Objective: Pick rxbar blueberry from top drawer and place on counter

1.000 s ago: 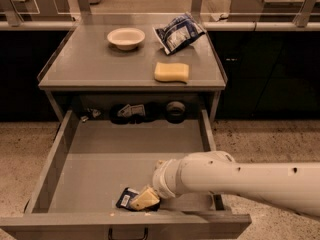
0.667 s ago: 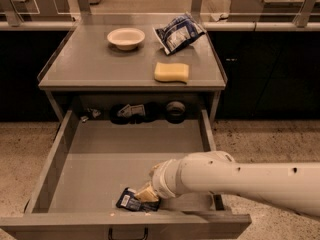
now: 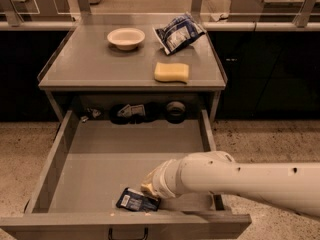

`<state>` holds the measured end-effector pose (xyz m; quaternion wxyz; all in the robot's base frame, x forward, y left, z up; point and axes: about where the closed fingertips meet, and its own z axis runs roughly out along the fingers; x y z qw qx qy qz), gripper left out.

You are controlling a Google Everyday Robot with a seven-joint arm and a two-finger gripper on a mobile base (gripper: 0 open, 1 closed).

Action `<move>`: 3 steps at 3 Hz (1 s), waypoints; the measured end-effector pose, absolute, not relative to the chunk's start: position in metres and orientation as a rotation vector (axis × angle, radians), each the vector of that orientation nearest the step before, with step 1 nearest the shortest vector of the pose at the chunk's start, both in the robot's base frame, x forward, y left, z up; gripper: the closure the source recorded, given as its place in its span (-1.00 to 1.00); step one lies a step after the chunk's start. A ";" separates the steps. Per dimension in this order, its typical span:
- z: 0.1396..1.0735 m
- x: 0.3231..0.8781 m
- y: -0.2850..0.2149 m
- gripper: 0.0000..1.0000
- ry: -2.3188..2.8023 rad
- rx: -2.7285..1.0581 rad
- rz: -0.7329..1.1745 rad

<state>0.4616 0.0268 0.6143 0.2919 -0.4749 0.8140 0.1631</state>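
The rxbar blueberry [image 3: 136,200], a small dark navy bar with a white label patch, lies flat on the floor of the open top drawer [image 3: 105,164], near its front edge. My gripper [image 3: 148,188] reaches into the drawer from the right on a thick white arm and sits right at the bar's right end. The arm's wrist hides most of the gripper. The counter [image 3: 95,64] stands above and behind the drawer.
On the counter are a white bowl [image 3: 125,37], a yellow sponge [image 3: 171,72] and a crinkled blue-and-white bag [image 3: 178,32]. Dark items [image 3: 150,112] lie inside the drawer, at its back. The drawer's loop handle [image 3: 128,233] is at the bottom edge.
My gripper has stayed nearly in place while its fingers closed. The bar lies where it was.
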 end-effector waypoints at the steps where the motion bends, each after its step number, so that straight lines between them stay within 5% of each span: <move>1: 0.619 0.462 0.026 1.00 2.160 -1.257 0.432; 2: 0.619 0.462 0.026 1.00 2.159 -1.257 0.431; 3: 0.619 0.462 0.026 0.62 2.159 -1.257 0.431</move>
